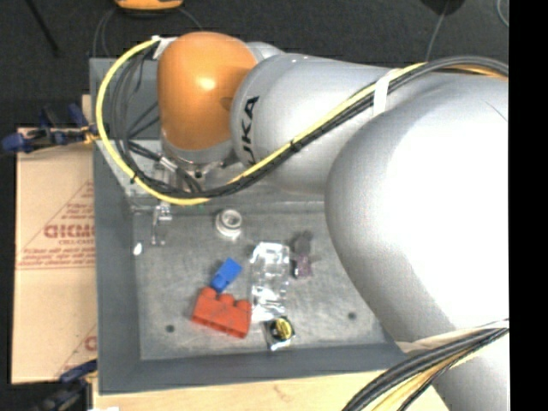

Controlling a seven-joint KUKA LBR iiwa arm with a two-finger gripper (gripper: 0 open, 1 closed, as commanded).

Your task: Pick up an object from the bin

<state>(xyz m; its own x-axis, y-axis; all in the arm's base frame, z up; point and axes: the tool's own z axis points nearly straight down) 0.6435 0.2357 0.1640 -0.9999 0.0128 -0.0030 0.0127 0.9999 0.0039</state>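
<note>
Arm lettered apparently "KUKA" hangs over the bin's back-left corner.

in the bin: one red toy brick, one blue toy brick, one white ring-shaped roll, one crumpled clear plastic wrapper, one small dark purplish piece, one small yellow-and-black item.
</note>
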